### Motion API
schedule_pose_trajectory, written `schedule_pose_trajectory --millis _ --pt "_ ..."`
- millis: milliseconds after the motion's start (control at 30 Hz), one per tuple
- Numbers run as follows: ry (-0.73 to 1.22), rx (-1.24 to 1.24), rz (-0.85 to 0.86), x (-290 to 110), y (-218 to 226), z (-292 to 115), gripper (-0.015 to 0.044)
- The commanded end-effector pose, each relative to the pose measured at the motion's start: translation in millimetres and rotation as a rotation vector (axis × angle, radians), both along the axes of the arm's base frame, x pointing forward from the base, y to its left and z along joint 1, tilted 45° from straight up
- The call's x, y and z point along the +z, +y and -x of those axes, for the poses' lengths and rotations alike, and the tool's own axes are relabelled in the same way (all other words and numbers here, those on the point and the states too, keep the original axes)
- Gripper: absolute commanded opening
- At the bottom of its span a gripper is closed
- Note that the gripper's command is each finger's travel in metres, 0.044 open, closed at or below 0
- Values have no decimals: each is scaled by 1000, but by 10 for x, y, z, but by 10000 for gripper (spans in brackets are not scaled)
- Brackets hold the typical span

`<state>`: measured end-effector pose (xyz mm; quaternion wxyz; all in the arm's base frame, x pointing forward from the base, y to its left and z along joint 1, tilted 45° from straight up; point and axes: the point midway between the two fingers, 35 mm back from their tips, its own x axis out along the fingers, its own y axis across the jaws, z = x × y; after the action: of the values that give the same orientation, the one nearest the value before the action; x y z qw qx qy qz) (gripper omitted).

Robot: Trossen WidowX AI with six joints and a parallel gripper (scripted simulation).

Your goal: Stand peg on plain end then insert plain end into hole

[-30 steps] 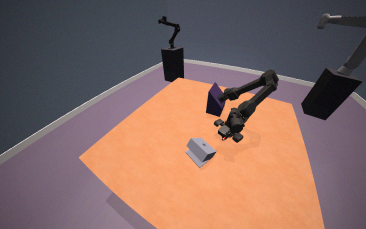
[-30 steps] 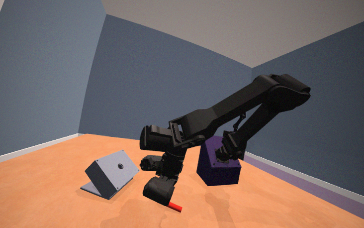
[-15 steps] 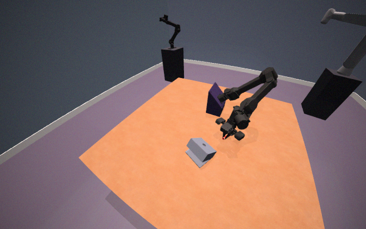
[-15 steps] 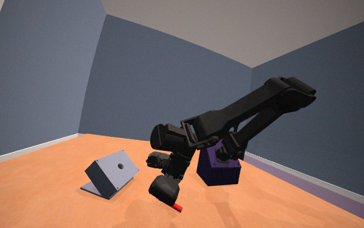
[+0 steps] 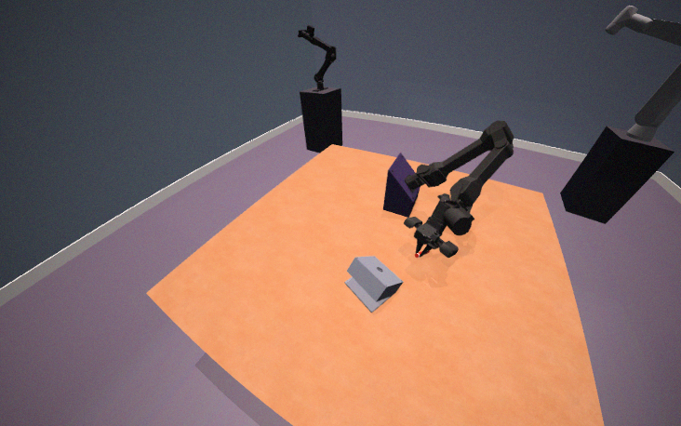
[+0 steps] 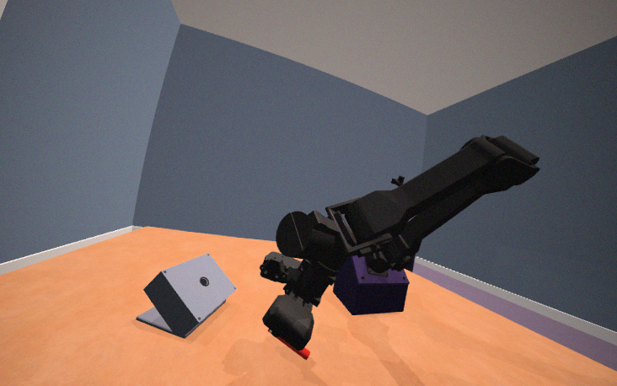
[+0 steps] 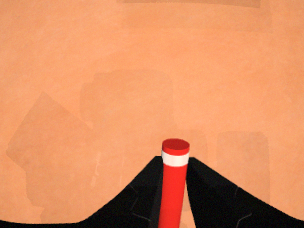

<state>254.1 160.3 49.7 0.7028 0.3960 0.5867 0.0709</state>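
Gripping one peg (image 7: 172, 196), one hand (image 7: 175, 192).

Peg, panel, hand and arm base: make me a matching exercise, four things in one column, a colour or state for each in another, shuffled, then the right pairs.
Things:
1. peg
2. sloped panel
3. hand
4. arm base

Colour or state:
A. dark purple block
B. red with a white band near one end
C. shut on the peg
D. grey, one hole in its face

Pairs: 1-B, 2-D, 3-C, 4-A
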Motion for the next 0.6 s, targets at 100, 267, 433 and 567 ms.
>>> schedule_pose_trajectory --millis 100,267,433,567 --pt "-49 -48 23 44 -18 33 49" --pt "-78 -76 39 65 -25 58 49" --pt "-107 -104 54 86 -30 83 49" --pt "-131 -126 67 103 -34 104 49"
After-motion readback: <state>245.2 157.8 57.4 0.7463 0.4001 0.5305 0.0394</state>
